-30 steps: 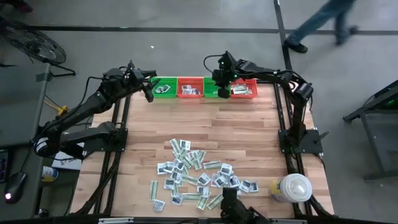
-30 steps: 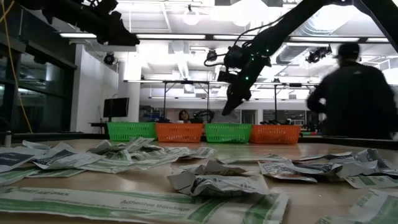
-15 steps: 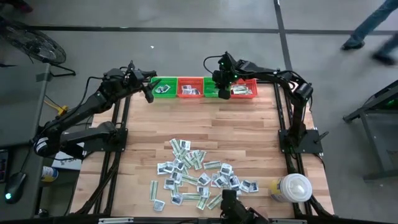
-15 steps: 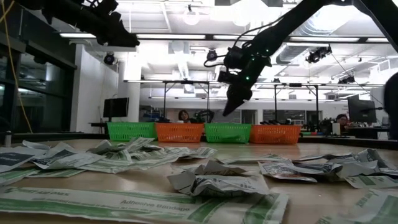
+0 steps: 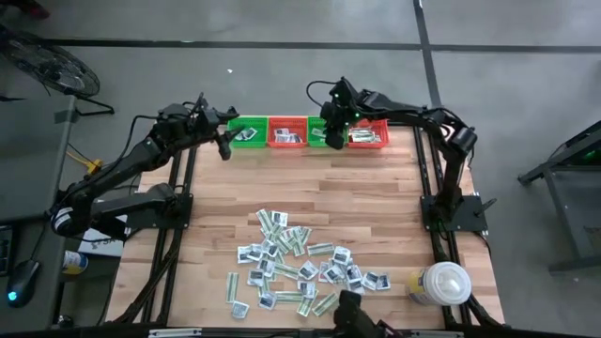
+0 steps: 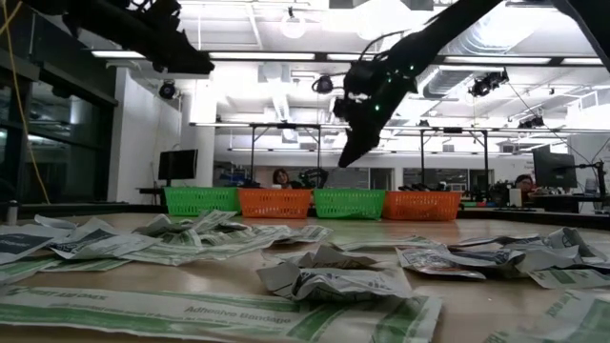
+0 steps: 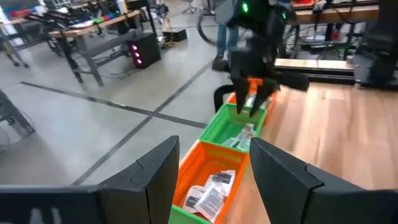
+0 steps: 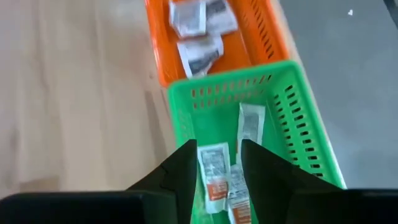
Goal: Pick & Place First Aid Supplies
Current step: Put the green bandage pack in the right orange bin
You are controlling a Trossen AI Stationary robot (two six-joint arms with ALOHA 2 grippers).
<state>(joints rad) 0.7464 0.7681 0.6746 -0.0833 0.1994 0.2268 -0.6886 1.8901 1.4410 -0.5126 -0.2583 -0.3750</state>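
Observation:
The first aid supplies [image 5: 299,268] lie in a loose pile of small flat packets on the near middle of the wooden table [image 5: 310,192]. Four baskets stand in a row at the far edge: green [image 5: 246,132], orange [image 5: 287,133], green [image 5: 317,127] and orange [image 5: 371,135]. My right gripper [image 8: 219,149] hangs open above the second green basket [image 8: 298,118], where packets [image 8: 250,127] lie on the floor. My left gripper [image 7: 214,149] is open and holds nothing, raised near the leftmost green basket.
A big white round lidded container [image 5: 443,284] stands at the near right corner. The orange basket [image 8: 261,37] beside the green one also holds packets [image 8: 196,18]. Bare wood lies between the pile and the baskets. Desks and people show in the room behind.
My right gripper has rolled its wrist a little while staying above the second green basket. A person walking past beyond the table's far right corner has gone out of the high view.

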